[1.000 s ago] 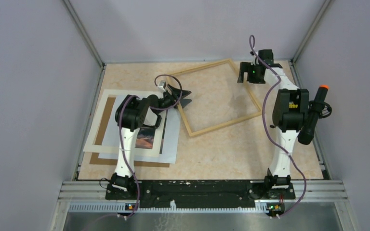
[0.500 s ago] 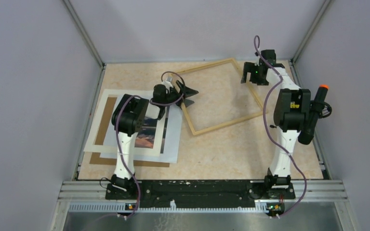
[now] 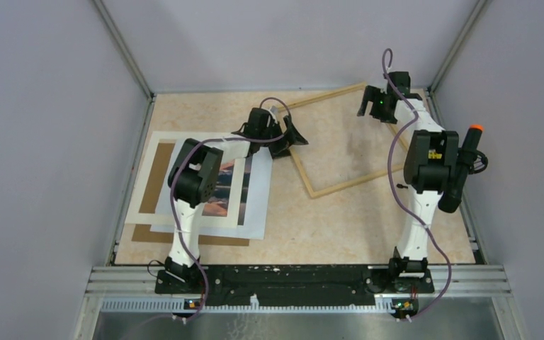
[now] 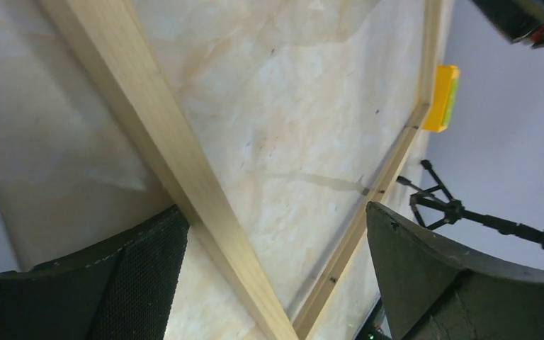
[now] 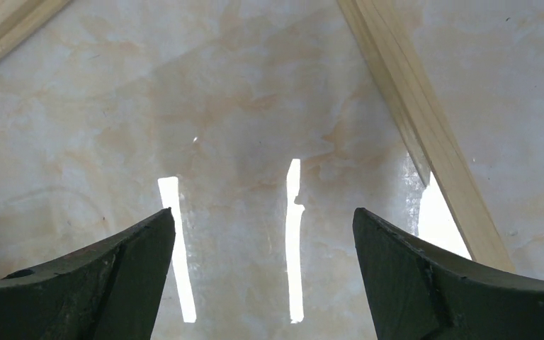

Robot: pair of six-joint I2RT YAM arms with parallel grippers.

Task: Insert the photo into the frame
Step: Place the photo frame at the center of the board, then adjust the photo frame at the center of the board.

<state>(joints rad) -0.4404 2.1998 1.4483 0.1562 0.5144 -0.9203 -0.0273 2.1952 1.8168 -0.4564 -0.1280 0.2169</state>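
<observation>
The frame (image 3: 354,180), thin light wood, lies tilted on the table at centre right. My left gripper (image 3: 287,134) is open over its left rail. In the left wrist view that rail (image 4: 177,163) runs between the wide-apart fingers, close against the left finger (image 4: 113,283). My right gripper (image 3: 379,106) hangs open above the frame's far right corner, with nothing between its fingers (image 5: 453,283) and a rail (image 5: 425,142) beside them. The photo (image 3: 221,198), orange-pink and dark, lies at the left on a white mat (image 3: 149,184), partly hidden by my left arm.
A brown backing board (image 3: 157,166) shows under the mat, with a pale sheet (image 3: 255,209) beside them. An orange-tipped cylinder stands to the right of the right arm. A yellow block (image 4: 443,99) sits beyond the frame's right rail. Walls close the table on three sides.
The frame has slid to the right along with my left gripper, which stretched out and opened a little wider. My right gripper drifted slightly right and back.
</observation>
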